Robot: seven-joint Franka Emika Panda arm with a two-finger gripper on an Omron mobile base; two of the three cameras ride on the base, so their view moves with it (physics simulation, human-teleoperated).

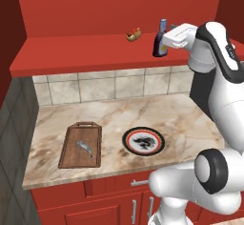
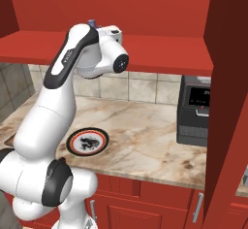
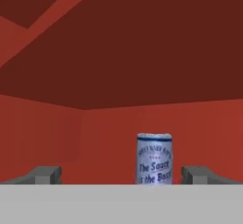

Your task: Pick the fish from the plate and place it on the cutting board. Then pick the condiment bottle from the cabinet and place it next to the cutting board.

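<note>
Now, w/ fish [image 1: 85,147] on cutting board [image 1: 81,145]: hand [image 3: 122,174] open, fingers astride condiment bottle [image 1: 160,42]; you should centre it, close below neck.

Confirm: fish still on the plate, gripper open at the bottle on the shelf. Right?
Not quite. The fish lies on the cutting board, not on the plate, as the left base view shows. The rest holds: the gripper is open, its fingers either side of the bottle on the cabinet shelf.
</note>
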